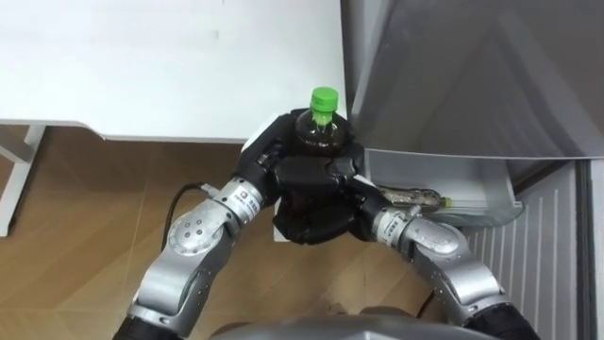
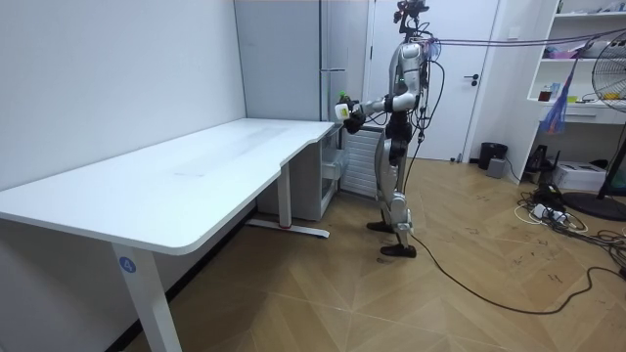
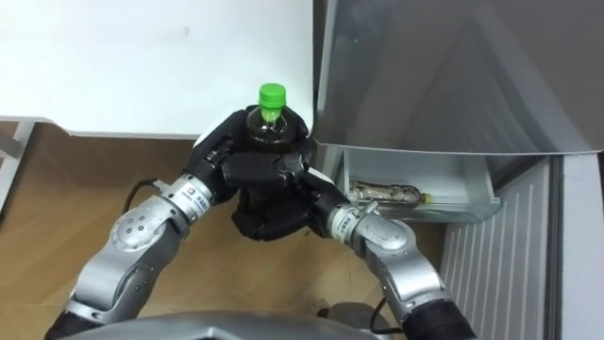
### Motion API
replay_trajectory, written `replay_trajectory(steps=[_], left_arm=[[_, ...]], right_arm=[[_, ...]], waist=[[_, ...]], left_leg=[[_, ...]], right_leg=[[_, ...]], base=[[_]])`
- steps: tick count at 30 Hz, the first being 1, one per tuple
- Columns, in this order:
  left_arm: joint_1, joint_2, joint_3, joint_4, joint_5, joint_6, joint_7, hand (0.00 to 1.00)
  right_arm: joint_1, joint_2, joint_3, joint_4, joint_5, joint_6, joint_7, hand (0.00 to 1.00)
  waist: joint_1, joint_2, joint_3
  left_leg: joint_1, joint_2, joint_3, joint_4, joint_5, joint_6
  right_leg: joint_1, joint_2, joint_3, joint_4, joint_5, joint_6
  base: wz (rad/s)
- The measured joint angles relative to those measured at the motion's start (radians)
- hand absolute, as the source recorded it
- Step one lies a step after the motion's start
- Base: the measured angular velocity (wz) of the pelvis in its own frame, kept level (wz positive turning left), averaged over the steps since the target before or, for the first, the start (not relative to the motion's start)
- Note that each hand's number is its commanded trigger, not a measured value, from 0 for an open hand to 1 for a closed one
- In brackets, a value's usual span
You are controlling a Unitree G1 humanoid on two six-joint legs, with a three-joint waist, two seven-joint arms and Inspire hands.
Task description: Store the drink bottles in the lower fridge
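Drink bottle [image 1: 324,118] clasped upright, left hand [image 1: 271,156] and right hand [image 1: 328,177] both curled round it, likely for steadiness, just off the surface [image 1: 170,66] corner, beside the open fridge drawer [image 1: 491,184] holding 1 lying bottle [image 1: 411,196].
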Motion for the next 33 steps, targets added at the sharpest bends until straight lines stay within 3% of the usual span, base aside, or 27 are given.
replay_trajectory(steps=[15,24,33], left_arm=[[0.0,-0.02,0.019,-0.018,0.008,-0.027,0.0,0.0],[-0.002,-0.022,0.019,-0.024,0.008,-0.039,0.009,0.0],[-0.001,0.0,0.03,-0.169,0.008,-0.039,0.03,0.0]], right_arm=[[0.003,-0.001,-0.013,0.012,-0.007,0.001,0.01,1.0],[0.002,-0.005,-0.018,0.081,-0.008,0.001,0.009,1.0],[-0.002,-0.006,-0.019,0.081,-0.006,0.001,0.006,1.0]], waist=[[0.001,0.0,-0.0004],[0.001,0.019,-0.0014],[0.003,0.02,-0.0017]], left_leg=[[0.001,0.0,-0.001,0.001,0.0,0.0],[-0.001,0.001,-0.002,-0.001,0.0,0.0],[0.001,0.001,-0.002,-0.002,0.0,0.0]], right_leg=[[0.002,0.001,0.001,-0.001,0.0,0.0],[0.001,0.001,-0.002,-0.001,0.0,0.0],[0.002,0.001,0.001,0.0,0.0,0.0]], base=[[0.0],[0.0],[0.0]])
